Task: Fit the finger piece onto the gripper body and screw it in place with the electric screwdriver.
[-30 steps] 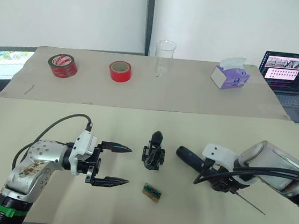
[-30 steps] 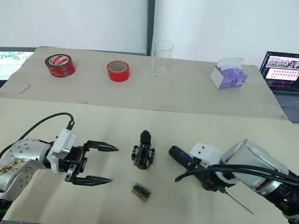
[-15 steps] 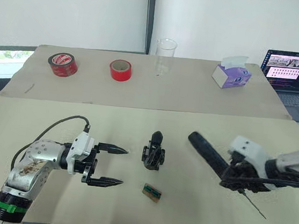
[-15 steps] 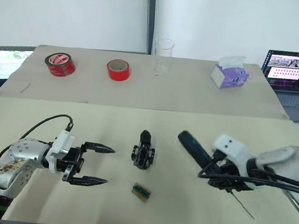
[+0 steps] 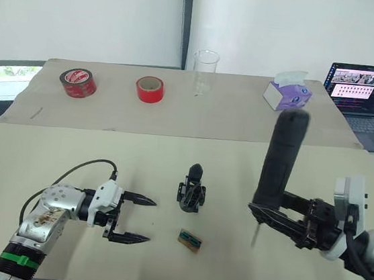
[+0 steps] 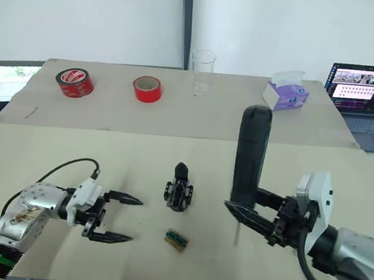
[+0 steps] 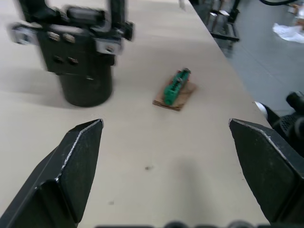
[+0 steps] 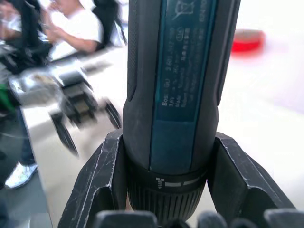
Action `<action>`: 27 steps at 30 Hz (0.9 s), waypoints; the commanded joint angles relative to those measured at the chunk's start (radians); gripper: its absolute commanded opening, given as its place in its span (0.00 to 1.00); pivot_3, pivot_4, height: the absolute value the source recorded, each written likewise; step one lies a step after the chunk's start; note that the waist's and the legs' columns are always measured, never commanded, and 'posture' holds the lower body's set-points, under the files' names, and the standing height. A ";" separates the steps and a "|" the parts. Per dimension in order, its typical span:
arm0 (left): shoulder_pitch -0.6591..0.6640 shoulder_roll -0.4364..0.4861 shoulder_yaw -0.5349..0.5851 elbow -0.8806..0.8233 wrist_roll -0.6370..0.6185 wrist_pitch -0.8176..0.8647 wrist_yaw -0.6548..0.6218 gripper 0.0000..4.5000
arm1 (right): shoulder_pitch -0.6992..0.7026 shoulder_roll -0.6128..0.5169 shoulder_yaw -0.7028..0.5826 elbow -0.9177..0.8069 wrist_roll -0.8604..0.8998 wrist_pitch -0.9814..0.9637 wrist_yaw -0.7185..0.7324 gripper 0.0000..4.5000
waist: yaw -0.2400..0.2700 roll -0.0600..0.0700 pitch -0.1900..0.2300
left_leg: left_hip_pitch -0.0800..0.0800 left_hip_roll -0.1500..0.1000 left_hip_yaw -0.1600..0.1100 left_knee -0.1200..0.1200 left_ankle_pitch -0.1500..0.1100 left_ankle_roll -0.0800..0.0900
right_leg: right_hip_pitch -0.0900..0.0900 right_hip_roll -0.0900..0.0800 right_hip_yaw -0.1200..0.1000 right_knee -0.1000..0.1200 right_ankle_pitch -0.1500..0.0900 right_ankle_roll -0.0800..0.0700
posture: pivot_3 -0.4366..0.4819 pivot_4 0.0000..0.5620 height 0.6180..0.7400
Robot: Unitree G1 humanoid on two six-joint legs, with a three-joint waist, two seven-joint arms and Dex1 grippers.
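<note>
The gripper body (image 5: 192, 193) stands at the table's middle, its round base (image 7: 85, 85) down. A black prong rises from its top; I cannot tell whether this is the finger piece. My right gripper (image 5: 264, 213) is shut on the electric screwdriver (image 5: 280, 161), which it holds upright to the right of the body, above the table. Its thin bit (image 5: 255, 237) points down. The right wrist view has the two fingers (image 8: 102, 175) clamped around the screwdriver (image 8: 175, 85). My left gripper (image 5: 150, 222) rests open left of the body, with nothing between its fingers (image 7: 78, 156).
A small green-and-tan block (image 5: 189, 241) lies just in front of the gripper body. On the far table are two red tape rolls (image 5: 79, 82) (image 5: 150, 88), a clear cup (image 5: 205, 71), a tissue box (image 5: 288, 94) and a laptop (image 5: 365, 93).
My right arm has lifted the screwdriver from lying flat on the table to upright, bit down. My left gripper has come down a little toward the table.
</note>
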 commanded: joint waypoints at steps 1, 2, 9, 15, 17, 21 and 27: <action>0.005 -0.011 -0.030 -0.062 0.001 0.011 0.010 1.00 | -0.027 0.059 0.106 -0.028 -0.037 -0.184 -0.014 0.43 | 0.000 0.000 0.000 | 0.000 0.000 0.000 0.000 0.000 0.000 | 0.000 0.000 0.000 0.000 0.000 0.000 | 0.48 0.27 1.00; 0.013 -0.023 -0.039 -0.068 0.012 0.003 0.026 1.00 | -0.020 0.069 0.162 -0.025 -0.088 -0.259 0.022 0.43 | 0.000 0.000 0.000 | 0.000 0.000 0.000 0.000 0.000 0.000 | 0.000 0.000 0.000 0.000 0.000 0.000 | 0.48 0.27 1.00; 0.024 -0.093 -0.081 -0.090 0.103 -0.014 0.166 1.00 | -0.022 0.113 0.417 0.106 -0.293 -0.688 0.236 0.43 | -0.001 0.000 0.000 | 0.002 -0.001 0.000 0.001 0.000 0.000 | 0.001 0.004 0.000 0.000 0.000 0.000 | 0.48 0.27 1.00; 0.038 -0.096 -0.114 -0.099 0.146 -0.038 0.199 1.00 | -0.029 0.089 0.505 0.186 -0.325 -0.803 0.284 0.43 | 0.000 0.000 0.000 | 0.004 0.000 0.000 0.000 0.000 -0.001 | 0.002 0.004 0.001 0.000 0.000 0.000 | 0.48 0.27 1.00; 0.041 -0.106 -0.130 -0.087 0.161 -0.055 0.209 1.00 | -0.036 0.078 0.523 0.208 -0.322 -0.817 0.293 0.43 | 0.000 0.000 0.000 | 0.004 0.000 0.000 0.000 0.000 -0.001 | 0.002 0.004 0.001 0.000 0.000 0.000 | 0.48 0.27 1.00; 0.055 -0.122 -0.160 -0.103 0.158 -0.054 0.211 1.00 | -0.057 0.061 0.549 0.225 -0.301 -0.808 0.286 0.43 | 0.001 0.000 0.000 | 0.004 0.000 0.000 0.000 0.000 -0.001 | 0.002 0.004 0.002 0.000 0.000 0.000 | 0.48 0.27 1.00; 0.035 -0.135 -0.173 -0.060 0.166 -0.075 0.216 1.00 | -0.065 0.041 0.583 0.227 -0.284 -0.790 0.287 0.43 | 0.002 0.000 0.000 | 0.004 0.000 0.000 0.000 0.000 -0.001 | 0.002 0.004 0.002 0.000 0.000 0.000 | 0.48 0.27 1.00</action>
